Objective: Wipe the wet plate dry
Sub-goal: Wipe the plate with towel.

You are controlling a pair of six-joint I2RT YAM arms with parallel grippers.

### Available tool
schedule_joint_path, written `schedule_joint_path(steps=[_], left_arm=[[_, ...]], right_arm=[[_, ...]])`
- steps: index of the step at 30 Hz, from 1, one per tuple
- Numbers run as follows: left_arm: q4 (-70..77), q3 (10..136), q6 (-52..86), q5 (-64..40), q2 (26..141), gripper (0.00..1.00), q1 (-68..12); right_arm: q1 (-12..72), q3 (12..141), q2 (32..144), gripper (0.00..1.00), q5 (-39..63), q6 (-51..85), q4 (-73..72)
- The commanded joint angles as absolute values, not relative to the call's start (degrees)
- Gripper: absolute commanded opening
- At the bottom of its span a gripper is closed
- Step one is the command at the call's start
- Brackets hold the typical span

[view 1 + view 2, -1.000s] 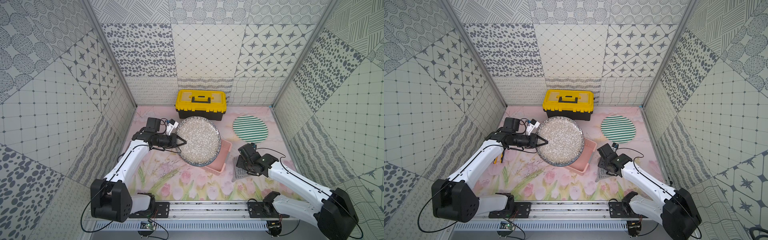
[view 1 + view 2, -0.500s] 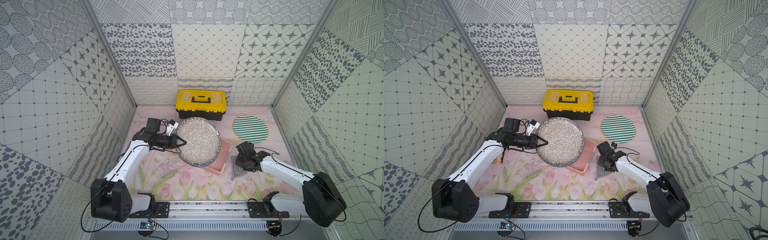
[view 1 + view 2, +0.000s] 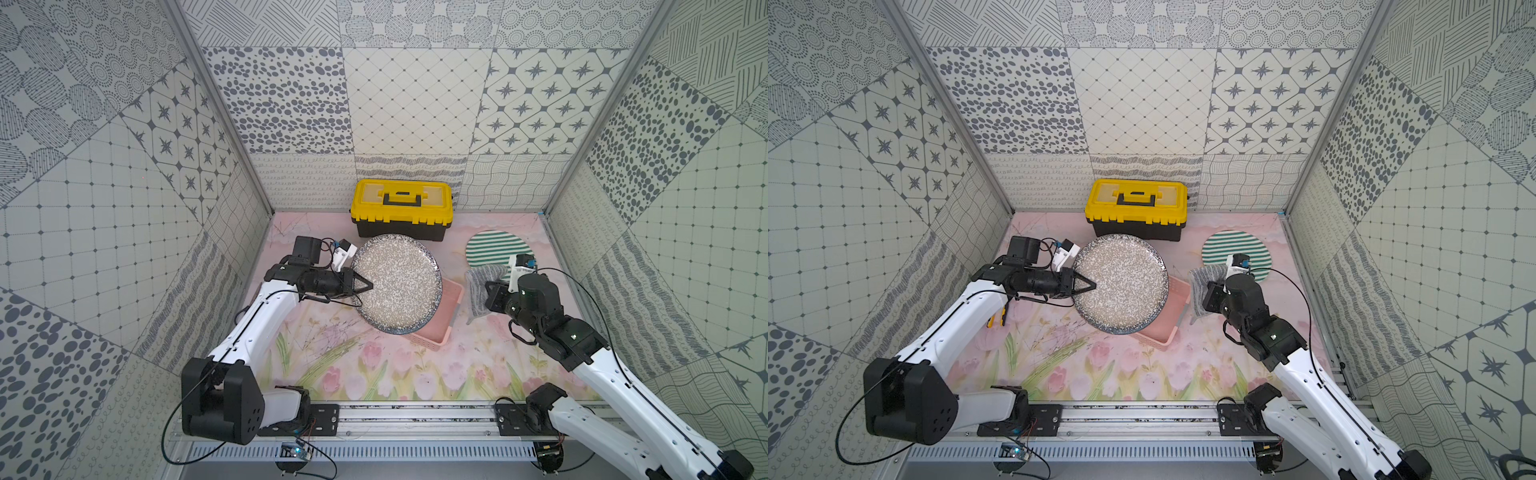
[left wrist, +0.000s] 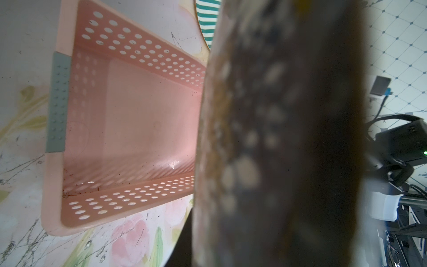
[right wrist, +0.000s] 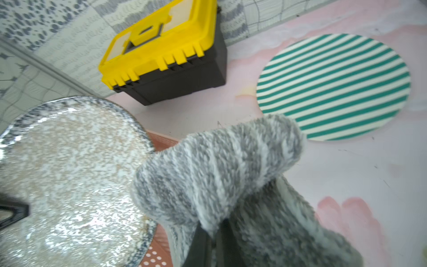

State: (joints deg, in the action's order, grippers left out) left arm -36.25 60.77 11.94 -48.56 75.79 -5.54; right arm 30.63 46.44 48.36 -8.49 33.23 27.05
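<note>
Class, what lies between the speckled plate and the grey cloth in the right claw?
One end of the pink basket pokes out between the plate and the cloth; both top views show it.

- I find no words, numbers or signs that I can read here.
- The yellow toolbox (image 3: 401, 206) shows no name or label that I can make out.
</note>
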Motion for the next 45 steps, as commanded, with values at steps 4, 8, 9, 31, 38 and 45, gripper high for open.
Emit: schedule_joint_path(steps=[4, 8, 9, 31, 38, 45], left_arm=[[-29.3, 61.7, 6.3, -68.0, 74.0, 0.00, -6.7], [-31.4, 62.3, 4.3, -69.1, 73.8, 0.00, -7.0], [-31.9, 62.4, 4.0, -69.4, 73.8, 0.00, -7.2], [-39.0, 64.2, -3.5, -71.1, 74.6, 0.00, -9.8], [-39.1, 64.7, -3.6, -70.9, 74.4, 0.00, -9.9], [-38.8, 65.4, -3.3, -69.6, 74.9, 0.00, -9.9]], right_arm=[[35.5, 59.0, 63.7, 0.00, -3.0, 27.6, 16.7], [38.7, 66.2, 74.0, 0.00, -4.0, 25.8, 15.7], [39.4, 67.4, 76.1, 0.00, -4.4, 25.3, 15.5], [54.8, 78.4, 92.4, 0.00, -2.9, 24.2, 12.3], [43.6, 62.7, 80.4, 0.00, -4.2, 33.9, 11.0], [40.3, 53.6, 72.0, 0.00, -5.3, 33.8, 12.3]])
